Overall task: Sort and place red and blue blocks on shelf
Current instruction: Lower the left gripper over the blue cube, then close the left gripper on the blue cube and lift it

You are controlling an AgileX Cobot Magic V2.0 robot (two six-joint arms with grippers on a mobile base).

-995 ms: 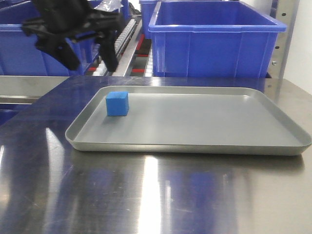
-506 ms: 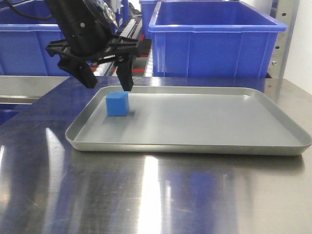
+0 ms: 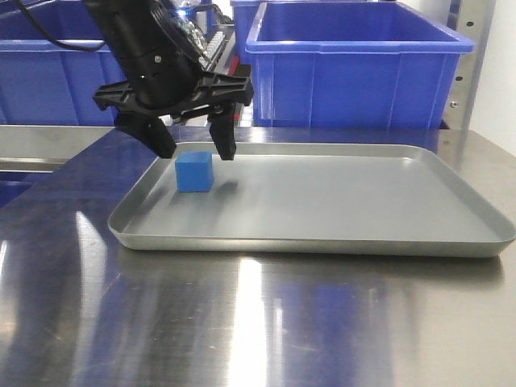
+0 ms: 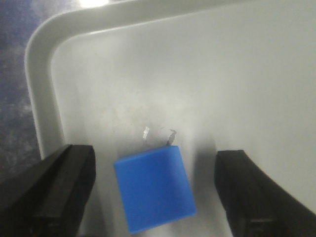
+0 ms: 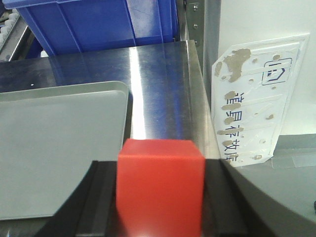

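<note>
Left gripper (image 3: pixel 197 151) jaws wide apart, just above blue block (image 3: pixel 194 171) in tray (image 3: pixel 322 247) left corner. I'd descend straight, square up to the skewed block, then close. Right gripper (image 5: pixel 161 197) clamped on red block (image 5: pixel 160 168).

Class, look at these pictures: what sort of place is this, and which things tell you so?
Probably a factory or warehouse workstation: big blue plastic bins sit on a steel rack, and a metal tray lies on a shiny steel table.
</note>
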